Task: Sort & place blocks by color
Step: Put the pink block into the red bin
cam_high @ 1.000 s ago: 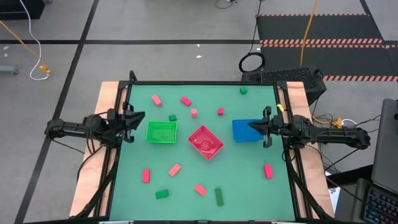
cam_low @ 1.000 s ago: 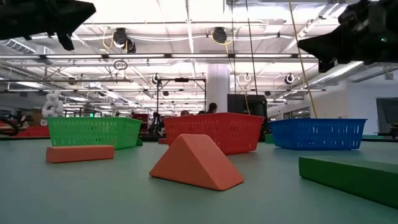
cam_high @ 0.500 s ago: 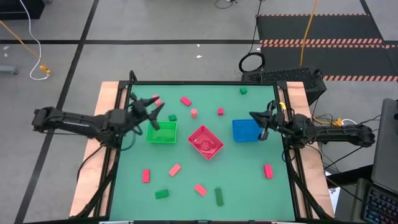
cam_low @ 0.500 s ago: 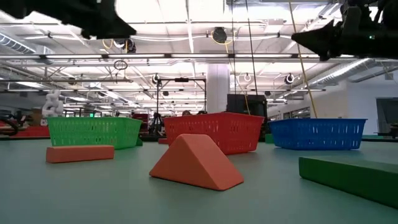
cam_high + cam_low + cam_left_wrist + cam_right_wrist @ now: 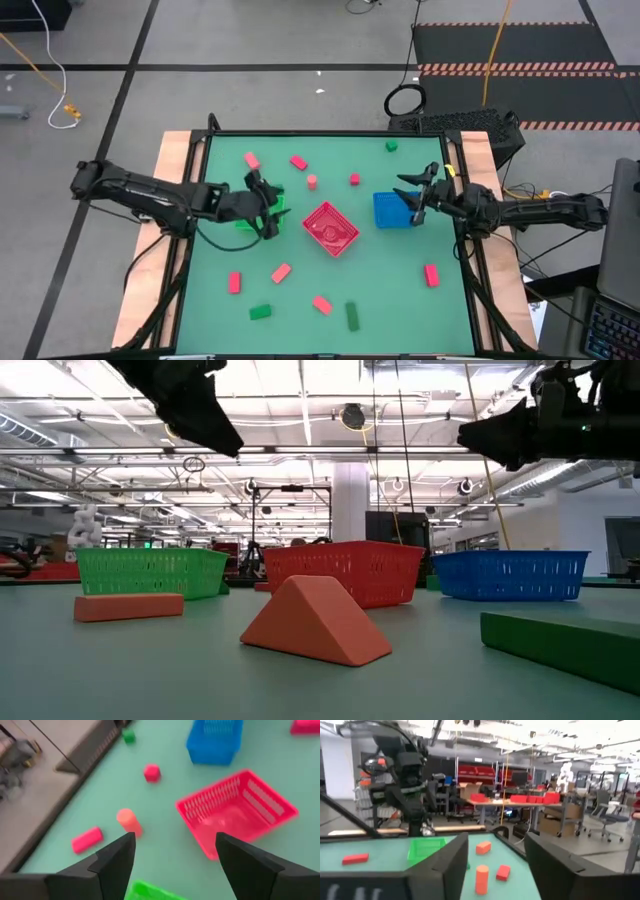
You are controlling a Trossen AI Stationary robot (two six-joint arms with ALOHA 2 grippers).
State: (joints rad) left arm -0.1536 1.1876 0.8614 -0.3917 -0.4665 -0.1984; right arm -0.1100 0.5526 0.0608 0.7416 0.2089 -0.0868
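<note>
From overhead I see the green table mat [image 5: 400,290] with wooden side rails and three square mesh baskets across its middle: the green mesh basket [image 5: 262,212], mostly covered by my left arm, the tilted red mesh basket [image 5: 331,227] at the centre, and the blue mesh basket [image 5: 396,208] near the right edge.

My left gripper [image 5: 270,205] hangs over the green basket's inner side, pointing toward the red one. In its wrist view the two dark fingers [image 5: 112,862] stand spread apart with nothing between them. My right gripper [image 5: 416,200] hovers over the blue basket, and its wrist view shows the fingers [image 5: 452,862] parted and empty too.

The small solid blocks lie scattered on the mat, none in my grip. Along the far edge: a pink bar [image 5: 252,160], a red bar [image 5: 298,162], a salmon cylinder [image 5: 312,181], a red cube [image 5: 355,179] and a green cube [image 5: 391,146] near the far right corner. On the near side: a red bar [image 5: 235,283], a salmon wedge [image 5: 281,272], a green bar [image 5: 261,312], a salmon block [image 5: 322,304], a long green bar [image 5: 352,316] near the front edge, and a red block [image 5: 431,274] close to the right rail.

The open stretch of mat lies between the baskets and the near blocks, and in the near left and right corners.
</note>
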